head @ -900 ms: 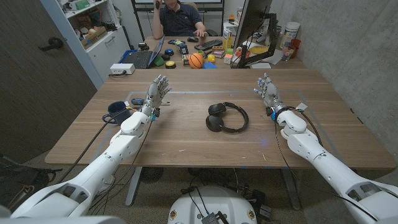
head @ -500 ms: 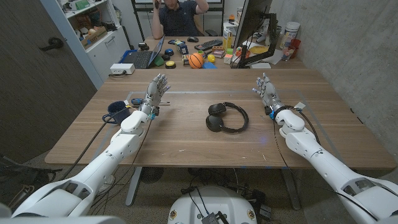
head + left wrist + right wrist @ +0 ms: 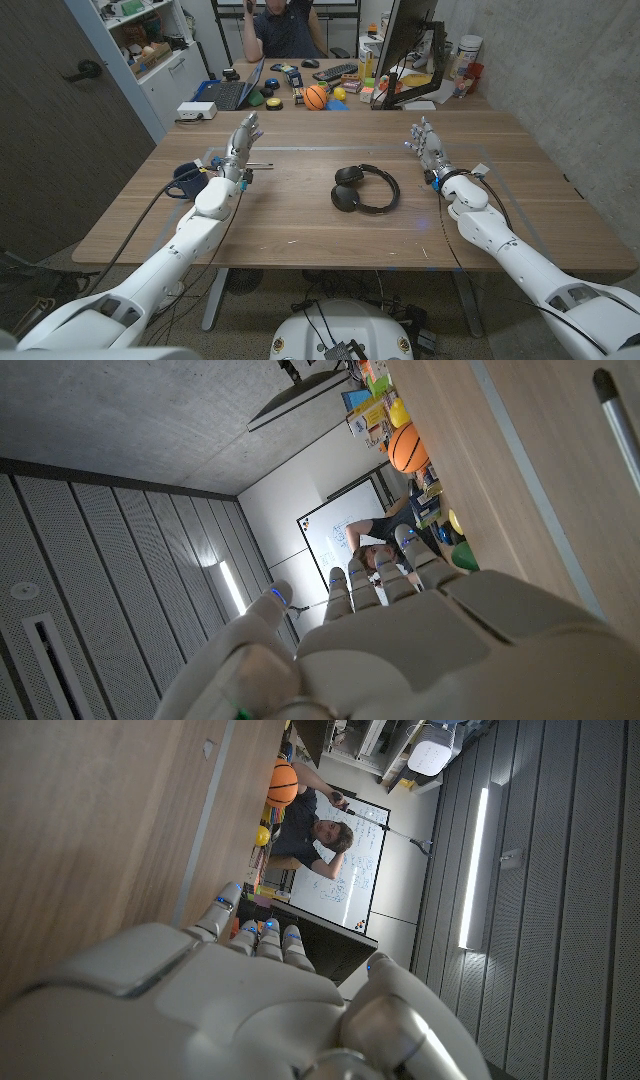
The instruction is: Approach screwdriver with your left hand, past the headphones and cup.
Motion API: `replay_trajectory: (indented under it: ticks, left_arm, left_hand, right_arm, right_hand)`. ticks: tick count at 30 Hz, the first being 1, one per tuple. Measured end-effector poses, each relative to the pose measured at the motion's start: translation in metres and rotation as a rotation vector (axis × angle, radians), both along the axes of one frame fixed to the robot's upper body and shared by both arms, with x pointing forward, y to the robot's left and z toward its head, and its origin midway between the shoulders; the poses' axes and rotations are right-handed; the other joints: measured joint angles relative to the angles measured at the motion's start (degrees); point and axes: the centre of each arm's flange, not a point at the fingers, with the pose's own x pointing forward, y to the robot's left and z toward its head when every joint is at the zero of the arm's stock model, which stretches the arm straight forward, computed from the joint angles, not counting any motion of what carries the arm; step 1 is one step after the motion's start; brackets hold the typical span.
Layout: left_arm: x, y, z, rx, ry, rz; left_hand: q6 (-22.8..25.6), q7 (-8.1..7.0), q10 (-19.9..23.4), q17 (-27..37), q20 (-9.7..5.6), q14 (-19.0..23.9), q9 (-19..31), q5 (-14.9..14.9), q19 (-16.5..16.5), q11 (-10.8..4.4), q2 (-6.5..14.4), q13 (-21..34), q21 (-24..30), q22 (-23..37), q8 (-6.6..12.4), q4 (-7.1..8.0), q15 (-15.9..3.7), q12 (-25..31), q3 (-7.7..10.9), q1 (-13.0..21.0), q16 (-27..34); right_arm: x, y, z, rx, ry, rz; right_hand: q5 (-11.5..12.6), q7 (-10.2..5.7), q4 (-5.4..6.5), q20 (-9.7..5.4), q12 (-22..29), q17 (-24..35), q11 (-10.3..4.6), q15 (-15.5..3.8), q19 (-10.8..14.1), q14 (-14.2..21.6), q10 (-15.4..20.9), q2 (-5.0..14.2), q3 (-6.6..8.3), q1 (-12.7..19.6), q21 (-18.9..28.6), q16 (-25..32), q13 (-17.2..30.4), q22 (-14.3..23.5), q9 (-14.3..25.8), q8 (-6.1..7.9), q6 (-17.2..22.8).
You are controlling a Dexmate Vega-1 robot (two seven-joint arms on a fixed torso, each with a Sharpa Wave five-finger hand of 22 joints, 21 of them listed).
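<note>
i'm swinging the left hand (image 3: pixel 240 143) — open, holding nothing — up and to the left, now well above the screwdriver (image 3: pixel 262 167), right hand (image 3: pixel 427 145) open too.

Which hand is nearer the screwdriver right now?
The left hand: its open fingers reach over the screwdriver beside the blue cup. The right hand stands across the table, beyond the headphones.

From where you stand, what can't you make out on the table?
- Screwdriver: in the head view the left robot hand covers its handle end; the left wrist view cuts it off at the edge.
- Cup: the left arm partly hides it in the head view.
- Headphones: any markings are too small to read.
</note>
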Motion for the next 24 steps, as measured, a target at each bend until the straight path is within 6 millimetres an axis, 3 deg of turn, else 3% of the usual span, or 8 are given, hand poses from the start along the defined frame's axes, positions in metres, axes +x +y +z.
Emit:
replay_trajectory:
  ticks: [6, 15, 18, 24]
  left_arm:
    - [-0.011, 0.004, 0.008, 0.023, -0.049, 0.082]
    - [-0.023, 0.014, 0.016, 0.091, -0.097, 0.280]
    - [-0.022, 0.017, 0.014, 0.115, -0.093, 0.347]
    - [-0.035, 0.021, 0.029, 0.206, -0.137, 0.460]
  left_hand:
    - [0.53, -0.52, 0.32, 0.00, 1.03, 0.09, -0.01, 0.25, -0.43, -0.30, 0.62, 0.00, -0.40, -0.01, 0.00, -0.63, 0.08, 0.00, 0.69, 1.08, 0.00]
    - [0.60, -1.05, 0.32, 0.01, 1.74, 0.08, 0.26, 0.65, -1.19, -0.30, 1.35, 0.01, -1.57, -0.01, 0.00, -1.26, 0.08, 0.00, 3.04, 3.20, -0.28]
    - [0.20, -1.85, 0.32, 0.01, 1.93, 0.02, 0.26, 0.65, -1.99, -0.30, 1.90, 0.28, -1.93, -0.01, 0.00, -1.48, 0.02, 0.00, 4.20, 4.17, -0.28]
    - [-0.68, -2.40, -0.95, 0.01, 2.17, -1.08, 0.26, 0.65, -2.22, -0.49, 2.22, 0.28, -2.54, -0.01, 0.00, -2.00, -0.06, -0.32, 5.49, 5.58, -0.80]
  right_arm:
    - [0.001, 0.000, 0.000, 0.000, -0.002, 0.001]
    - [0.003, 0.000, 0.001, 0.002, -0.001, -0.001]
    - [0.004, -0.001, 0.001, 0.002, 0.000, -0.002]
    - [0.004, -0.001, 0.001, 0.001, -0.002, 0.000]
  right_hand:
    - [0.00, 0.00, 0.00, 0.00, 0.00, 0.00, 0.00, 0.00, 0.00, 0.00, 0.00, 0.00, 0.00, 0.00, 0.00, 0.00, 0.00, 0.28, 0.00, 0.00, 0.00]
    - [0.00, 0.00, 0.00, 0.00, 0.00, -0.01, 0.00, 0.00, 0.00, 0.00, 0.00, 0.00, 0.00, 0.00, -0.34, 0.00, -0.01, 0.27, 0.19, 0.00, 0.00]
    - [0.00, 0.00, 0.00, 0.00, 0.00, -0.01, 0.00, 0.00, 0.00, 0.00, 0.00, 0.00, 0.00, 0.00, -0.34, 0.00, -0.01, 0.27, 0.28, 0.00, 0.00]
    - [0.00, 0.00, 0.00, 0.00, 0.00, -0.01, 0.00, 0.00, 0.00, 0.00, 0.00, 0.00, 0.00, 0.00, -0.34, 0.00, -0.01, 0.27, 0.28, 0.00, 0.00]
